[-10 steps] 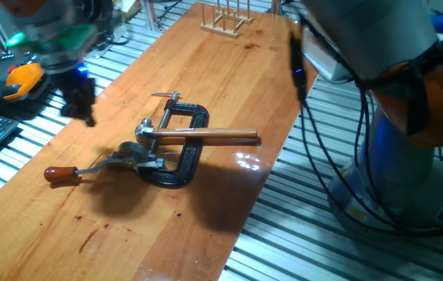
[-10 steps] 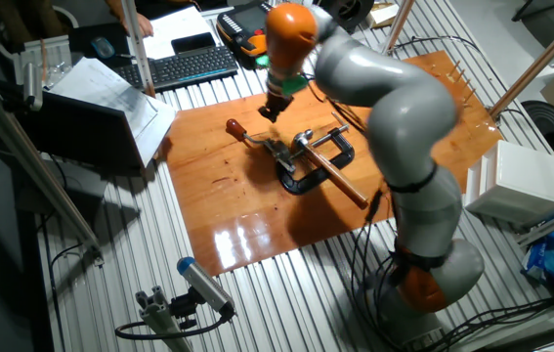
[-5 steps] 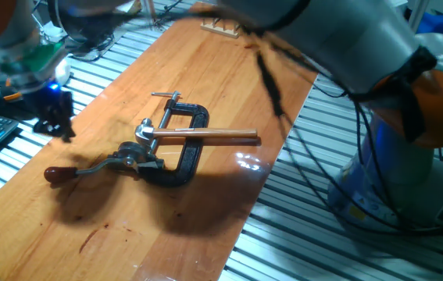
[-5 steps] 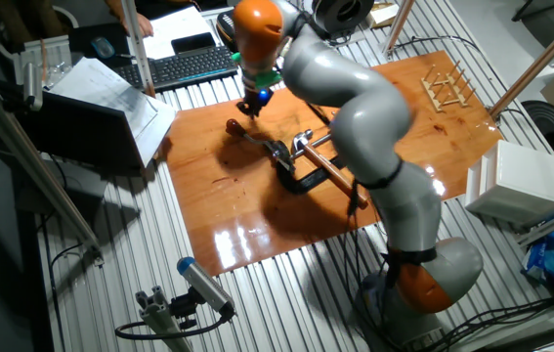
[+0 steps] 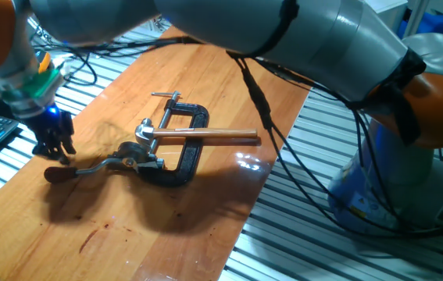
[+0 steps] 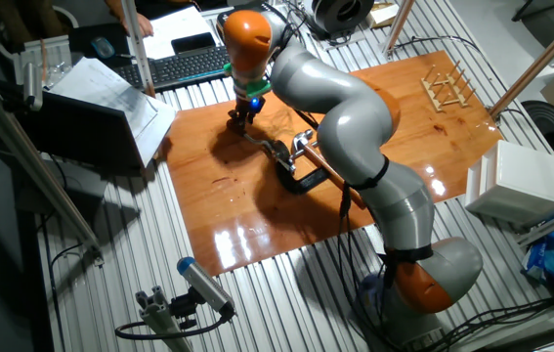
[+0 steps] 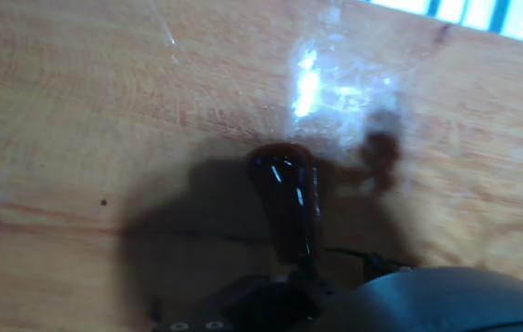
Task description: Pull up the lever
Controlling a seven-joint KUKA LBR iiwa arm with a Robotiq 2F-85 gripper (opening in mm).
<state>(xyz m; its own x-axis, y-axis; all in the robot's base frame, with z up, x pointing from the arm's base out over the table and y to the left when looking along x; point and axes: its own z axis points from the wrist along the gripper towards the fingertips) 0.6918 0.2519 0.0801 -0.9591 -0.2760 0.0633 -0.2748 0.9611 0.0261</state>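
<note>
Right under my palm camera sits the dark reddish-brown wooden knob [image 7: 287, 205] of the lever, glossy and lying on the orange-brown varnished wooden surface [image 7: 104, 120] in my own shadow. I see it from above, its narrow end running down toward the lower edge of that view, where a dark blurred part of me covers it.

From the side, my black two-fingered hand [image 5: 55, 144] hangs just above and slightly behind that knob, fingers pointing down at the board; I cannot tell whether they touch it. The fingers stand partly open, though the palm camera does not show them clearly. A small blue light glows above the fingers, under my green-ringed wrist.

The lever [image 5: 92, 166] itself is a thin bent silver metal arm lying low, almost flat along the surface, from the knob at the near-left end to a silver pivot mechanism [image 5: 133, 156] a little further in. That mechanism touches a black metal C-clamp [image 5: 183, 148], which lies flat on the board with its thin T-bar screw pointing away. A long straight brown rod [image 5: 205, 136] crosses over the clamp, reaching out toward the right edge of the board.

Further back, near the far end of the surface, stands a small pale wooden peg rack [image 6: 447, 86]. Beyond the board, on the slatted metal bench, lies a black computer keyboard [image 6: 187, 66].
</note>
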